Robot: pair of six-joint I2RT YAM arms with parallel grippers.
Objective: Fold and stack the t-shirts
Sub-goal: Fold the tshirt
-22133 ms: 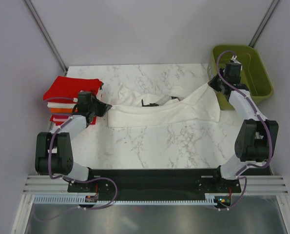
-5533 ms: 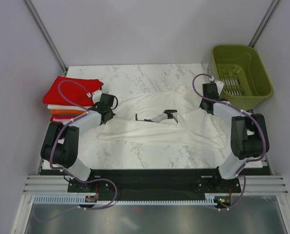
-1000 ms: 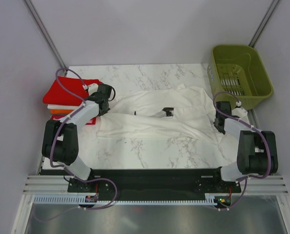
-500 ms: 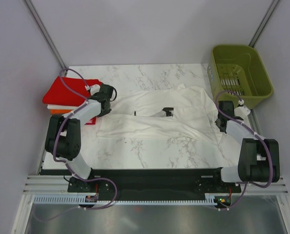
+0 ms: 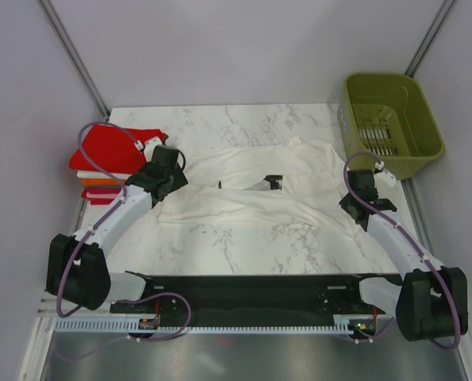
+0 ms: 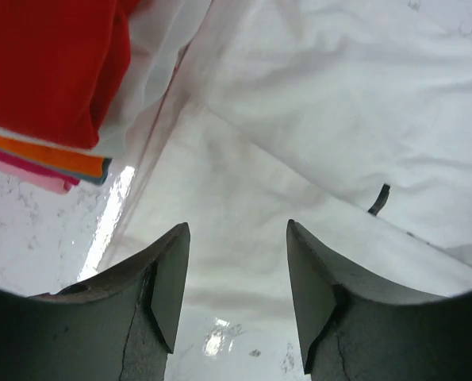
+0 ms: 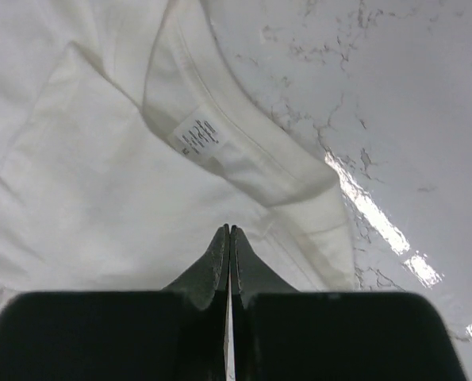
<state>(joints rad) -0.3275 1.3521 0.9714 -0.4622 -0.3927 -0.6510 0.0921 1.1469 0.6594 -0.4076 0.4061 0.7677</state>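
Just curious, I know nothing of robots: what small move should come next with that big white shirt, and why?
Probably open the right claw: it hangs shut over the collar of the large white cloth t-shirt, gripping nothing, so it cannot pinch cloth. The left claw is open.

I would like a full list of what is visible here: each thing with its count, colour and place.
white t-shirt: one, white, spread flat across the middle of the table
folded t-shirts: one pile, red on top, then white, orange and pink-red, at the table's left edge
label: one, white, inside the white t-shirt's collar
dark marks: two, black, mid-shirt; what they are is unclear
basket: one, olive green, far right corner
table: one, white marble
left gripper: one, black, open, over the white t-shirt's left end, beside the pile
right gripper: one, black, shut, over the white t-shirt's right end, near the collar
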